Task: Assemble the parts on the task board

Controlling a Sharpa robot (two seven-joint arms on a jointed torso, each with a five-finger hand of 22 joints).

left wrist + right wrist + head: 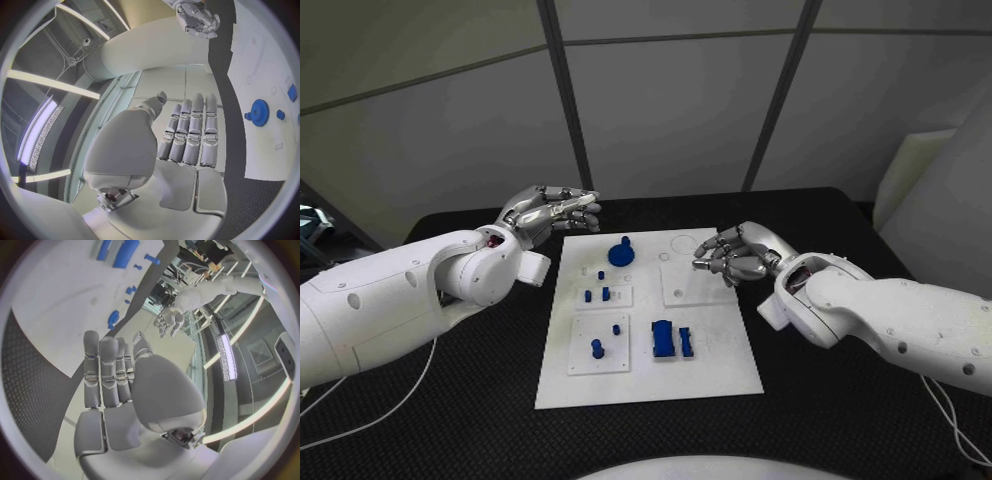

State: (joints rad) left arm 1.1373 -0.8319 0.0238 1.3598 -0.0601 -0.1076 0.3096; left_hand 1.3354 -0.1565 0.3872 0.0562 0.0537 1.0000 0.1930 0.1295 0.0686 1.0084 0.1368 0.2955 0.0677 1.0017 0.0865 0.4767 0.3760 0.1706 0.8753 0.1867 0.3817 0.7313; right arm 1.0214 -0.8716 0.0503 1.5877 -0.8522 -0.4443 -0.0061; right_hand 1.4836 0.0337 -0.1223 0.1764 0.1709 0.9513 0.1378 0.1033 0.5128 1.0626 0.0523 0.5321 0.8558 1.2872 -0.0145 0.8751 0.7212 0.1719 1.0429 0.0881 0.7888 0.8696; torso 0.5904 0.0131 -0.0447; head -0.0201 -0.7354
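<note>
No text, label, brand, number or sign can be read in any of the views; the faint outlines drawn on the white task board (pixel 718 340) are too small to make out as writing

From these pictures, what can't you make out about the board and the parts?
- Task board: the head view does not show how deep the small parts sit in their sockets; they are too small.
- Blue gear: its teeth blur in the left wrist view.
- Right hand: covers part of the board's far right plate in the head view.
</note>
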